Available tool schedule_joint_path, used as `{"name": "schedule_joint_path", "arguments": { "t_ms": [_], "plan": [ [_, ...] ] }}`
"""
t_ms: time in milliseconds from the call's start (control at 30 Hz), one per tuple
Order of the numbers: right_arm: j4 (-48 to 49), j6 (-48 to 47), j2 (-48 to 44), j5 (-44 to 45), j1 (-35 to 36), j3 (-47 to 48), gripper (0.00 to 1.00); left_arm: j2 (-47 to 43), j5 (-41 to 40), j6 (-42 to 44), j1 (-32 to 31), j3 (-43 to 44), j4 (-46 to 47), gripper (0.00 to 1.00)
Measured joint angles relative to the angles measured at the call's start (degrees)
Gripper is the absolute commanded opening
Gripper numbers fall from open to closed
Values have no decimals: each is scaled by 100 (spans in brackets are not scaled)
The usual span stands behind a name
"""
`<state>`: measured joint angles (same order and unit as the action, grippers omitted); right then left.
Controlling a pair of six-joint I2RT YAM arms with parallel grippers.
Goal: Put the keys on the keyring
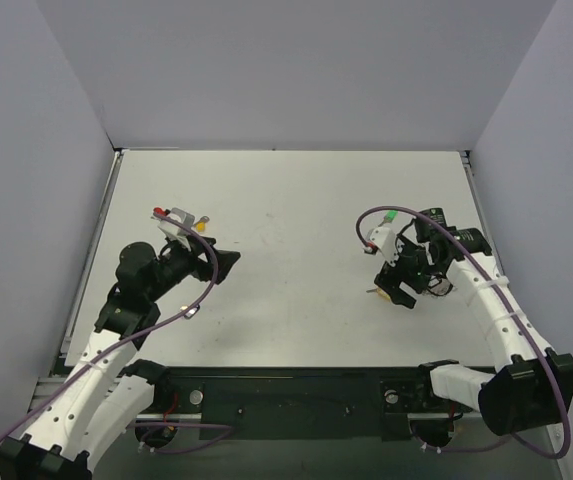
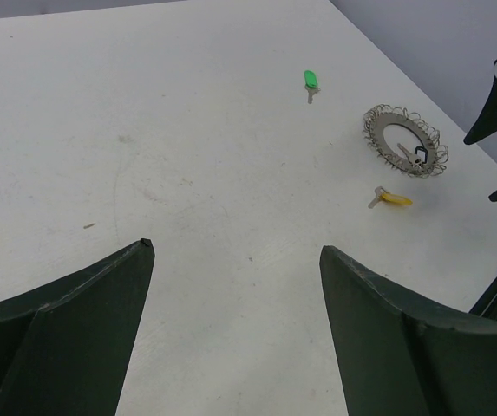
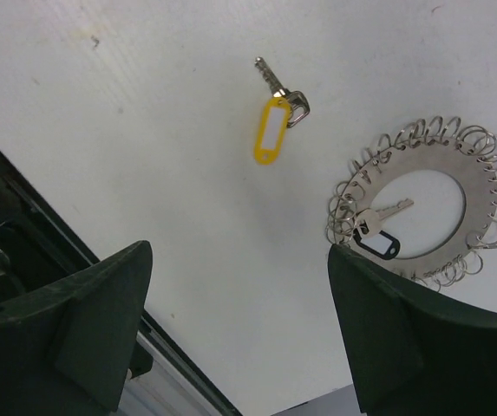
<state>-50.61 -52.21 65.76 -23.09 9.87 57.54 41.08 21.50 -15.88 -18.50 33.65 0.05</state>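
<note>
hovering spread and empty, the right claw (image 3: 238,260) should descend squarely over the yellow-tagged silver key (image 3: 271,130) on the white worktop (image 3: 101,104) beside the frilly silver metal keyring (image 3: 421,204); the left claw (image 2: 235,251) gapes empty.

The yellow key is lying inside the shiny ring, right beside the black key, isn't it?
Not quite. The yellow key lies outside the keyring, on the table and not touching the ring. Only the black key lies inside the ring. The right wrist view shows this most clearly.
</note>
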Motion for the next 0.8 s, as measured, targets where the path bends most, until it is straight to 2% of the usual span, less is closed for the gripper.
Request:
{"name": "schedule_joint_path", "arguments": {
  "t_ms": [233,400,800],
  "plan": [
    [804,732,835,737,415,-46,73,48,2,0,39,-9,0,88],
    [1193,988,1401,1311,992,-155,72,76,4,-2,98,-9,7,88],
    [1777,1298,2170,2151,1587,-507,52,122,24,-15,184,-9,15,88]
  ]
}}
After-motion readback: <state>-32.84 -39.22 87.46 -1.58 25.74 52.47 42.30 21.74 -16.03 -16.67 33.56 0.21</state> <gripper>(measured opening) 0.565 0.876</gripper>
